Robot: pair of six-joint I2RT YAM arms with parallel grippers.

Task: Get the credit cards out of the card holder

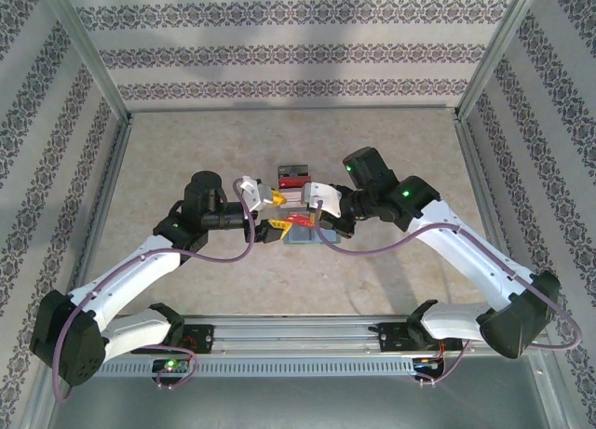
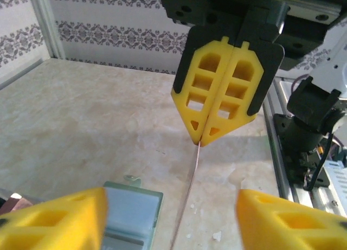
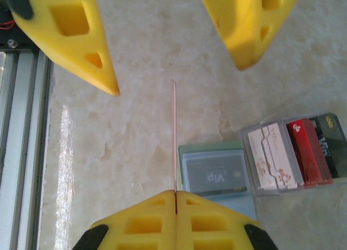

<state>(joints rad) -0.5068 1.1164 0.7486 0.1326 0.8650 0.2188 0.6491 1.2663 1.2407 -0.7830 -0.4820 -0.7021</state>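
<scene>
Right hand (image 3: 174, 198): yellow fingers pressed together, pinching one thin card at their tips.
Held card (image 3: 174, 130): seen edge-on as a fine reddish line, reaching straight out from the closed fingertips; face not readable from these angles.
Left hand (image 3: 179, 76): fingers apart, one on each side of the held card's far end, touching neither it nor anything else.
Hands, relative: tip to tip over the middle of the worktop (image 3: 135, 125), facing each other, with the card lying along the line between them.
Card holder (image 3: 214, 151): grey-green, lying flat and open on the worktop, just beside the held card and below both hands; apart from the fingers of either hand.
Grey card (image 3: 212, 175): dark, marked "Vip", sitting in the holder's bluish-grey pocket, not taken out.
Clear box (image 3: 293, 188): transparent tray on the worktop, just beyond the holder and close against its edge.
Box contents: pale pinkish-white card (image 3: 265, 158), red card (image 3: 306, 152) and dark card (image 3: 333, 144), side by side, leaning.
Contact, card to worktop: none; the held card's lower edge hangs well above the surface.
Worktop look: pale, marbled beige, with patterned walls around it.
</scene>
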